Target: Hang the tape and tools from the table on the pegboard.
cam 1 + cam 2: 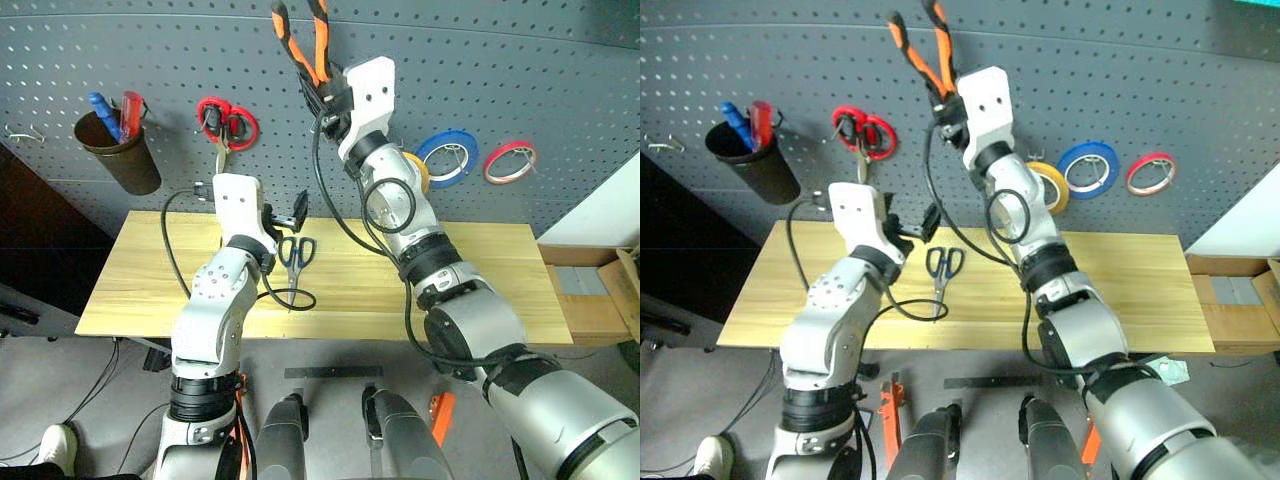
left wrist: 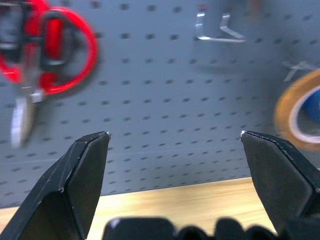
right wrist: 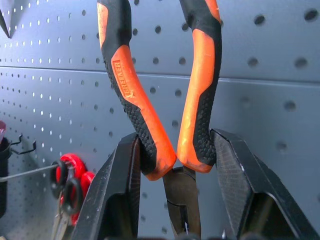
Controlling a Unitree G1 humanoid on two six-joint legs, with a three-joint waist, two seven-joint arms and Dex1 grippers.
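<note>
The pliers (image 1: 303, 45), with orange-and-black handles, are raised high against the pegboard (image 1: 520, 60), handles pointing up and splayed apart, with the metal head down between the fingers of the right gripper (image 1: 325, 98); its jaws pinch the pliers at the lower ends of the two handles, as the right wrist view shows close up (image 3: 167, 160). Lower on the pegboard, just beside the right forearm, hangs the yellow roll of tape (image 1: 1050, 187), partly covered by the arm, with a blue roll (image 1: 1087, 168) next to it and a thin red roll (image 1: 1151, 172) beyond that. On the robot's left side of the board hang red-handled scissors (image 1: 226, 125) and, farther left, a dark cup (image 1: 120, 150) holding a blue-handled and a red-handled tool. An empty metal hook (image 2: 215, 30) is fixed to the board between the red-handled scissors and the yellow roll. The scissors with dark handles (image 1: 296, 255) lie flat on the table (image 1: 480, 290), near its middle, blades pointing toward the robot. The left gripper (image 1: 285, 215) hovers above the table just beside these scissors, its jaws spread wide and holding nothing, aimed at the lower part of the pegboard.
</note>
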